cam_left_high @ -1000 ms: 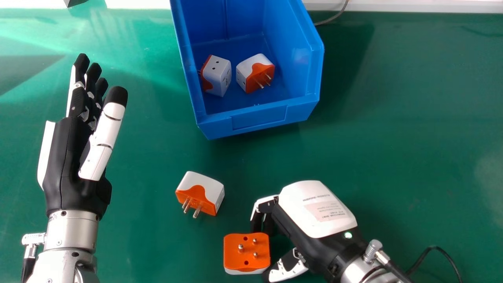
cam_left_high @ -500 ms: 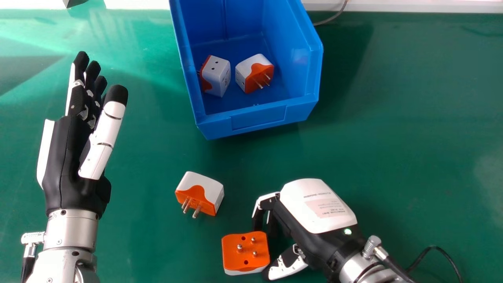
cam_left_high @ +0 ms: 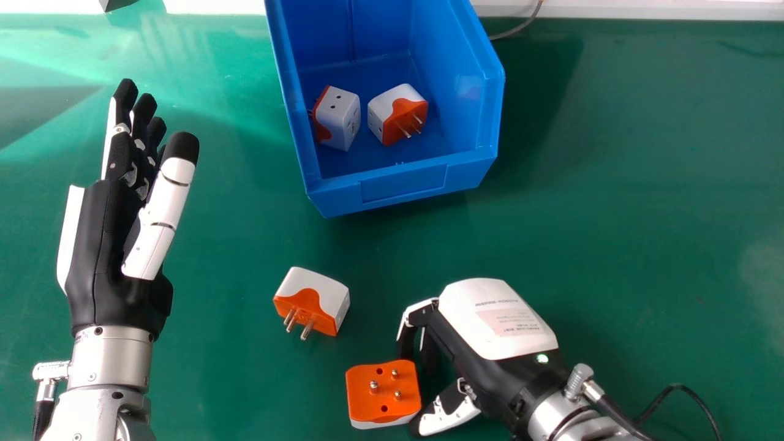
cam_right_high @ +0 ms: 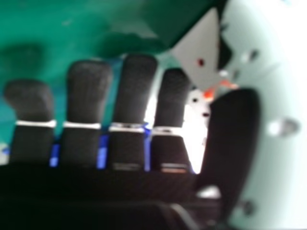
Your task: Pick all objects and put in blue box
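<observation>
In the head view, the right hand [cam_left_high: 496, 318] is low over the table, open with loosely bent fingers. Its thumb tip is at the right edge of an orange-topped adapter [cam_left_high: 361, 392] lying prongs up. A second white and orange adapter [cam_left_high: 321, 294] lies farther left, prongs toward the near side. Two more adapters, one [cam_left_high: 340, 116] left and one [cam_left_high: 389, 107] right, lie inside the blue box [cam_left_high: 401, 187]. The left hand [cam_left_high: 113, 245] is open and empty at the left. In the right hand view, white and orange adapter surfaces [cam_right_high: 197, 52] show by the right hand's thumb [cam_right_high: 232, 139].
The blue box stands at the back middle of the green table [cam_left_high: 643, 202], beyond both loose adapters. A thin dark cable [cam_left_high: 520, 27] runs behind the box's right side. Another cable [cam_left_high: 680, 387] curves beside the right wrist.
The right hand's fingers have shifted slightly right and away from the orange-topped adapter, which has turned a little and slid slightly left. The left hand has stayed in place.
</observation>
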`<state>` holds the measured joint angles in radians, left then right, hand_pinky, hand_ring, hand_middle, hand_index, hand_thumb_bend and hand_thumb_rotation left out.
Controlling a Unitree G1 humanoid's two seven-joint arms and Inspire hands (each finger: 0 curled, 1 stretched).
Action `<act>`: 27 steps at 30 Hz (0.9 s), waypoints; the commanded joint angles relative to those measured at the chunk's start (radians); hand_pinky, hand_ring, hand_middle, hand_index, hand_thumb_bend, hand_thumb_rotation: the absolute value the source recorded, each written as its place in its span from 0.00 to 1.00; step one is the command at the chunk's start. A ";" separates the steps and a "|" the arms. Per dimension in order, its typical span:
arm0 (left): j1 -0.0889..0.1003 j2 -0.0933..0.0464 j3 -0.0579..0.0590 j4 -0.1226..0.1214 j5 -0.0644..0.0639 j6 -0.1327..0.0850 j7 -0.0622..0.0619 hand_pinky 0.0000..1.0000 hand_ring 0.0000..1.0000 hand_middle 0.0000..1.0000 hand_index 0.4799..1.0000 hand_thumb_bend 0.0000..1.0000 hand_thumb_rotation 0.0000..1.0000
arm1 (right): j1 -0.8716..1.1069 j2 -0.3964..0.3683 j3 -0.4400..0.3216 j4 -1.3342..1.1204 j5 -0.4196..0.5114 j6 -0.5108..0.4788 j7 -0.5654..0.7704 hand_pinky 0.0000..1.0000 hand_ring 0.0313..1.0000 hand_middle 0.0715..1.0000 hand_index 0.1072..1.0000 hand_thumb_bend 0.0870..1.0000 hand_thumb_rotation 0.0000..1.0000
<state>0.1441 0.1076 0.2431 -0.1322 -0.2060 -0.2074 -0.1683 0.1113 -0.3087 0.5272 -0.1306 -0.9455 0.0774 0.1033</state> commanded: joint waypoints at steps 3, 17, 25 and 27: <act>0.002 0.003 0.002 -0.017 -0.001 -0.017 0.004 1.00 1.00 1.00 1.00 0.62 0.63 | 0.011 -0.011 -0.021 -0.034 0.013 0.013 0.020 0.12 0.16 0.25 0.42 0.44 0.09; 0.009 0.003 -0.003 -0.027 -0.004 -0.003 0.004 1.00 1.00 1.00 1.00 0.61 0.63 | 0.011 -0.047 -0.045 -0.027 0.077 -0.118 -0.061 0.07 0.09 0.11 0.41 0.45 0.11; 0.009 0.007 -0.003 -0.030 -0.006 0.004 0.000 1.00 1.00 1.00 1.00 0.59 0.64 | 0.016 -0.046 -0.049 -0.044 0.080 -0.121 -0.051 0.05 0.06 0.07 0.41 0.45 0.11; 0.009 0.009 -0.002 -0.030 -0.008 0.005 -0.003 1.00 1.00 1.00 1.00 0.58 0.64 | 0.018 -0.045 -0.053 -0.048 0.085 -0.118 -0.048 0.05 0.06 0.06 0.41 0.45 0.11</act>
<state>0.1522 0.1069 0.2409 -0.1362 -0.2068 -0.1980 -0.1691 0.1298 -0.3590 0.4852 -0.1435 -0.8735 -0.0311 0.0608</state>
